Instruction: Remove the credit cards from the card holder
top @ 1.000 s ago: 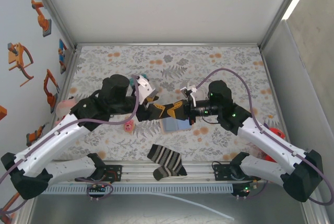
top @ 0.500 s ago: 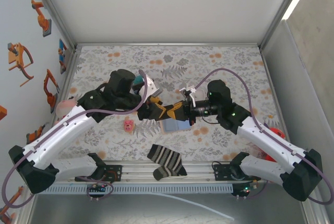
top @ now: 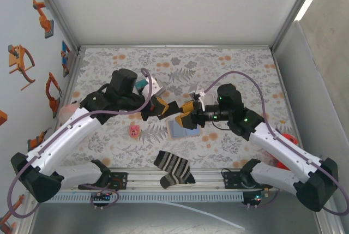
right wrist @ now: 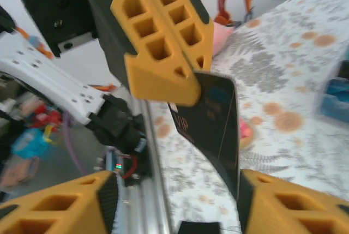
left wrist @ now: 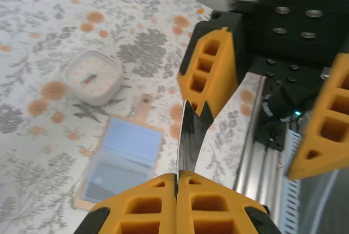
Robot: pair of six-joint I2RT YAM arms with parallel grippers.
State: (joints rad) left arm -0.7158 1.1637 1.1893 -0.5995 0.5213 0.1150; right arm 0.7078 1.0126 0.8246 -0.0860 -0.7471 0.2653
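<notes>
One dark credit card [right wrist: 215, 119] is pinched by its end in the left gripper [left wrist: 177, 178], whose fingers are clamped together on it. Its long axis runs straight out from them into the gap of the right gripper [right wrist: 175, 182], whose jaws stand apart on either side. We see the card holder [left wrist: 122, 160] lying open on the table [left wrist: 43, 21] below both grippers, so we judge the left arm alone carries the card aside while the right backs off along its length.
</notes>
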